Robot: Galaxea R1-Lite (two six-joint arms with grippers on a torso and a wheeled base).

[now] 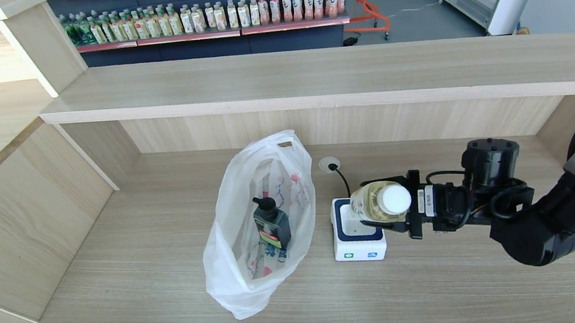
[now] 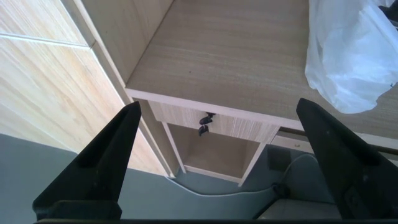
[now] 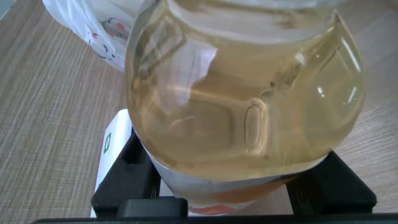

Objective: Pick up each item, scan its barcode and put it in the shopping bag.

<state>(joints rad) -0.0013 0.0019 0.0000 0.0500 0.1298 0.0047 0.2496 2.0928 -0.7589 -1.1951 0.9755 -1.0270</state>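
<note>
Free over bare counter (image 1: 135,254) toward the left edge and along the front edge — blocked mid-counter by the shopping bag (image 1: 237,286) and, just beside, the scanner (image 1: 359,245); hemmed along the back edge by an upright panel (image 1: 370,125).

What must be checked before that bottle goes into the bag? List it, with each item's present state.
1. Grip: right end effector shut on the bottle: ok.
2. Bottle over the scanner: ok, it hangs right above it.
3. Barcode facing the scanner: cannot tell, no barcode is visible.
4. Shopping bag mouth open: ok.
5. Room in the bag beside the pump bottle: ok, space shows around it.
6. Left end effector out of the way: ok, open and off the counter edge, away from the bag.
</note>
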